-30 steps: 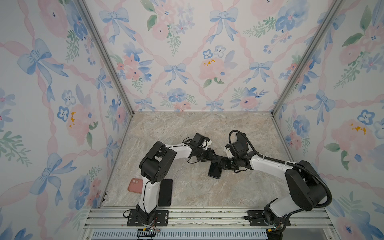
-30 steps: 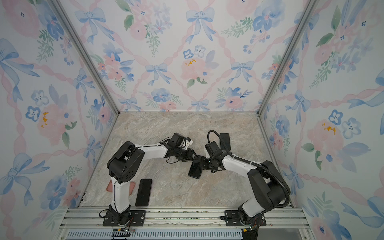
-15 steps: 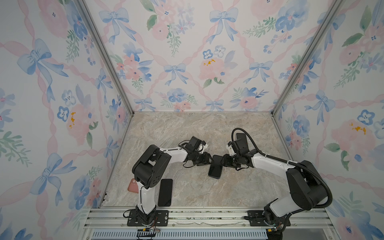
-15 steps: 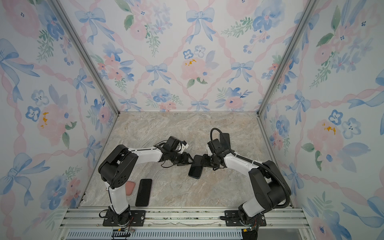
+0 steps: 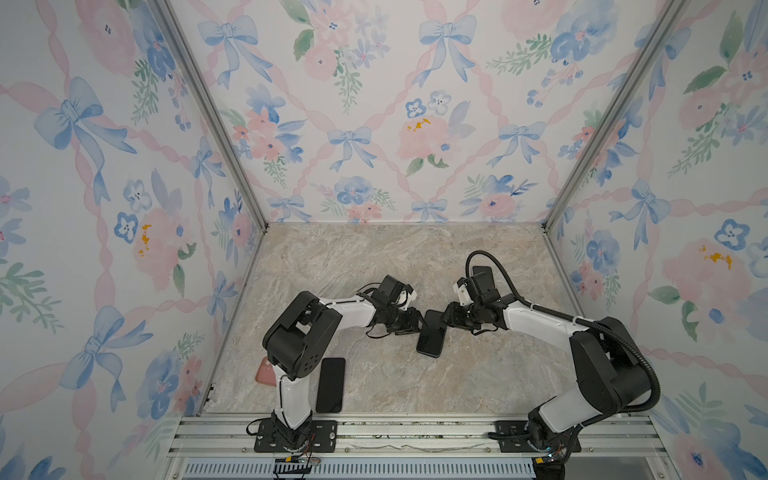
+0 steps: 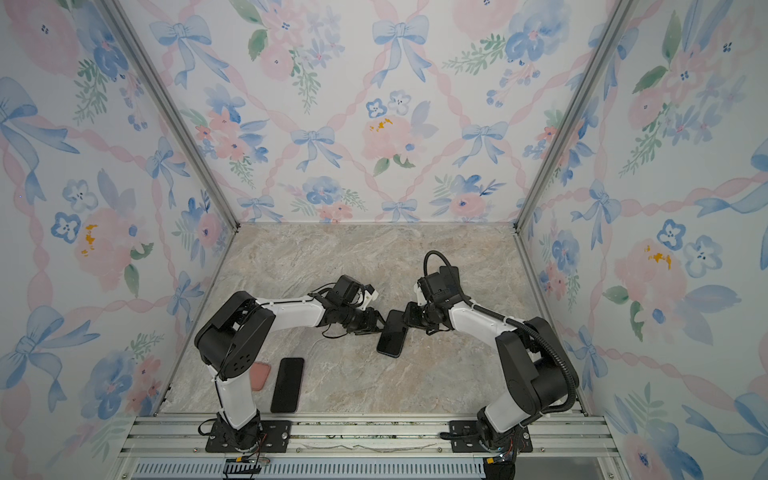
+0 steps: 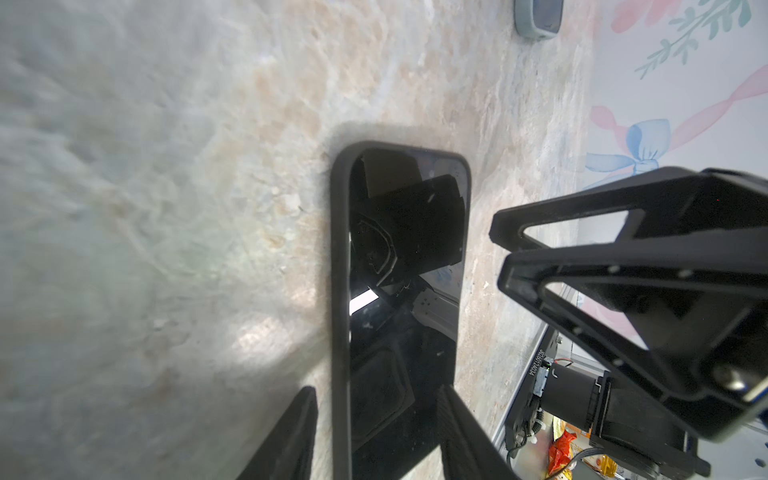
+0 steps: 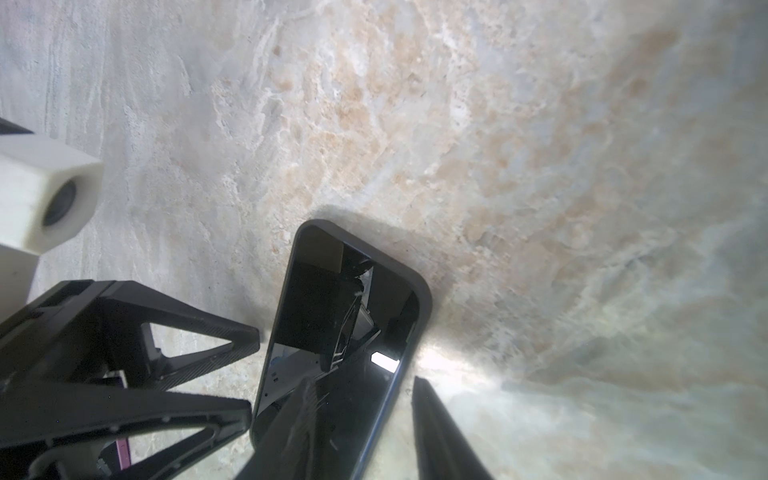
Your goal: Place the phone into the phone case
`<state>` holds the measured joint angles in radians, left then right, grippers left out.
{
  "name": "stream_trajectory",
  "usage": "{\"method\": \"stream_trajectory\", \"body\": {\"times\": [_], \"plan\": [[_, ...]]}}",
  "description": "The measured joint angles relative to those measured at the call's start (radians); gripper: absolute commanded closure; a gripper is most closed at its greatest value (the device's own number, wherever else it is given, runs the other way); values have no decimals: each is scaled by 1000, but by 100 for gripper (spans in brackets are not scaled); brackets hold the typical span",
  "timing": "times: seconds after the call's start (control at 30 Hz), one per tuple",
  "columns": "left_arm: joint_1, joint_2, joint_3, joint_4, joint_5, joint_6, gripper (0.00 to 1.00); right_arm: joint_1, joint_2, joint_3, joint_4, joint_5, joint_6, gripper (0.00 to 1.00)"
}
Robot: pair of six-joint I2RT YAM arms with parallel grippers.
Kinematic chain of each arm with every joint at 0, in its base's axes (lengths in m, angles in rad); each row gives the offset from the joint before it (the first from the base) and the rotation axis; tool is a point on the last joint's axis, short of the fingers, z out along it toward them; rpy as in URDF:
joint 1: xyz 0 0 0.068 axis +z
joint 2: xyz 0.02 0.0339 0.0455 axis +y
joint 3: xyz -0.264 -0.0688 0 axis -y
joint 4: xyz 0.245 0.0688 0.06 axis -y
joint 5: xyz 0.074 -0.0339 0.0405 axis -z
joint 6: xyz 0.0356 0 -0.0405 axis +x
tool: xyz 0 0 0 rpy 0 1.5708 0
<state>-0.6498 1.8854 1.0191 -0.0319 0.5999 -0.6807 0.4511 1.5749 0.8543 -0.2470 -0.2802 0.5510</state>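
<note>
Phone (image 5: 431, 340) lies flat mid-table (image 5: 374, 257) in both top views, screen up, inside the black phone case (image 7: 340, 291); rim shows along one long edge and the far end.

Left gripper (image 7: 376, 390): fingers straddle the phone's near end, jaws apart; cannot tell whether they pinch.

Right gripper (image 8: 362, 380): released, one finger over the screen, the other clear of the case edge.

Second black phone (image 5: 331, 384) lower left, pink case (image 6: 260, 375) just beside it.
</note>
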Motion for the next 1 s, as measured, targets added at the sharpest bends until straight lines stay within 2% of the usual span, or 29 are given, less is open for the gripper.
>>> {"method": "stream_trajectory", "body": {"times": [0.27, 0.57, 0.83, 1.0], "plan": [[-11, 1, -8, 0, 0, -1, 54, 2, 49, -34, 58, -27, 39, 65], [-11, 10, -10, 20, 12, -4, 55, 12, 61, -64, 112, -50, 88, 80], [-9, 14, -10, 24, 19, -5, 56, 13, 60, -66, 121, -45, 115, 88], [-5, 16, -10, 25, 26, -12, 56, 16, 64, -55, 120, -33, 116, 89]]}}
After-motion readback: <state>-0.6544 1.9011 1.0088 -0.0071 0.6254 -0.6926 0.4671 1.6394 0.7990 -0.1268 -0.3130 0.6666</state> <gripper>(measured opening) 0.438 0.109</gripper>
